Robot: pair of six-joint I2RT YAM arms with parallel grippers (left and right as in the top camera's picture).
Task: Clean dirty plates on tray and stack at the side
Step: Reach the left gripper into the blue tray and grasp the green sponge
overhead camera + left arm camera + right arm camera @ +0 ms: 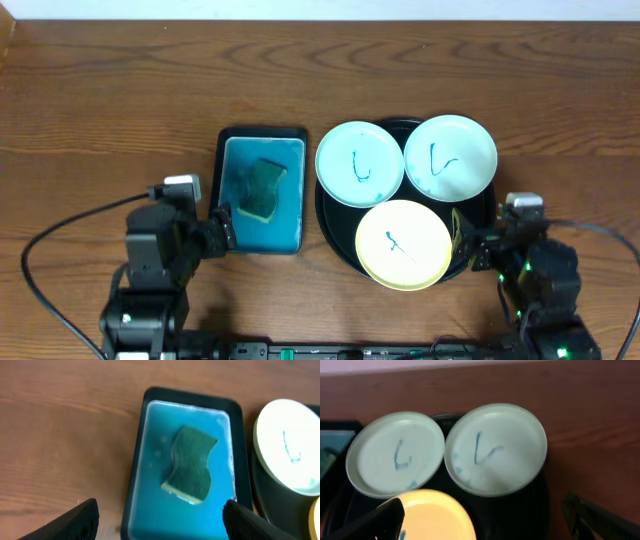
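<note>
A brown wood-grain tabletop (pixel 120 90) fills my overhead view, and a pale wall (pixel 470 365) shows beyond its far edge. One rectangular black tray (pixel 222 160) holds blue liquid with one green-and-yellow sponge (pixel 263 188) lying in it. Just to its right sits the round black tray (pixel 337 232). It carries three dishes, each scribbled in teal: a left mint-white plate (pixel 359 164) touching a right mint-white plate (pixel 450 157) at the far side, and a pale yellow plate (pixel 403 244) at the near side. My left hand (pixel 160 510) is near the rectangular tray's near end, fingers spread wide, holding nothing. My right hand (pixel 482 510) is just right of the yellow plate, also wide and empty. A black cable (pixel 60 235) loops beside each arm.
</note>
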